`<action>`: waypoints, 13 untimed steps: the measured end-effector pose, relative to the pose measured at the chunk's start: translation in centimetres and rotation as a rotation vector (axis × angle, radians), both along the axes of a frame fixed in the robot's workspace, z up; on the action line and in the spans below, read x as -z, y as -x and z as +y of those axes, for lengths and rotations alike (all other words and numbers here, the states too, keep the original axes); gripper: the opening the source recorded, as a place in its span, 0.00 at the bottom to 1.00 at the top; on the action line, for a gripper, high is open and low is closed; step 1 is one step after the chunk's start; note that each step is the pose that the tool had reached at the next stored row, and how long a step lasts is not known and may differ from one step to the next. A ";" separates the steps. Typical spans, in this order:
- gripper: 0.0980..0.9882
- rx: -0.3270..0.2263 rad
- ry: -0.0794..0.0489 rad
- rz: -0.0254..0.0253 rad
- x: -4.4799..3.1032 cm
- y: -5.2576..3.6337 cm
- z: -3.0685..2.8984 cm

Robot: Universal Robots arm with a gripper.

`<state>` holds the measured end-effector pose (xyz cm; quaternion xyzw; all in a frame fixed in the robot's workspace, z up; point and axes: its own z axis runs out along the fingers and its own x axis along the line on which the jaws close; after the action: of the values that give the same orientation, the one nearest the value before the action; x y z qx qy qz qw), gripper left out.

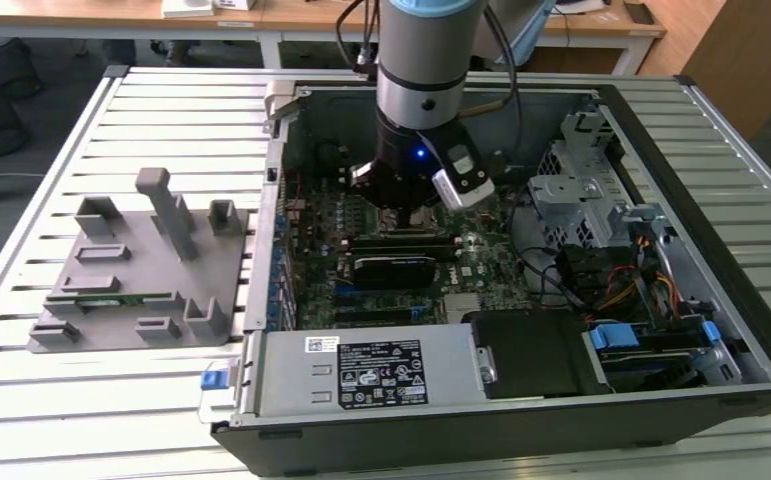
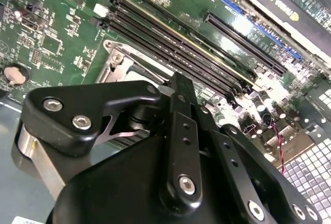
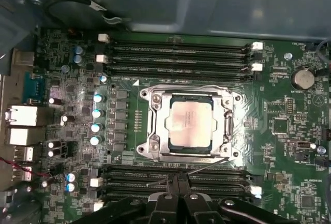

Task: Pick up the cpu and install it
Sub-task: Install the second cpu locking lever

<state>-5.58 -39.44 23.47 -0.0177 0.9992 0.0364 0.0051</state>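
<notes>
While cpu (image 3: 191, 124) sits framed, tool (image 3: 178, 195) beside

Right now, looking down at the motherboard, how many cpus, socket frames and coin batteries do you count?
cpu: 1
socket frame: 1
coin battery: 1
Total: 3

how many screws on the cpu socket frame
4 in the first wrist view, one at each corner of the socket frame around the cpu.
</notes>
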 end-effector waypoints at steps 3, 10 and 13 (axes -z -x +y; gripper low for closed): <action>0.01 0.000 -0.007 0.0008 0.21 0.03 -0.01; 0.01 0.000 -0.012 0.0059 0.87 0.03 -0.05; 0.01 0.000 -0.014 0.0062 0.91 0.03 -0.05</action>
<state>-5.60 -39.50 22.55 -0.0176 0.9989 0.0432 0.0021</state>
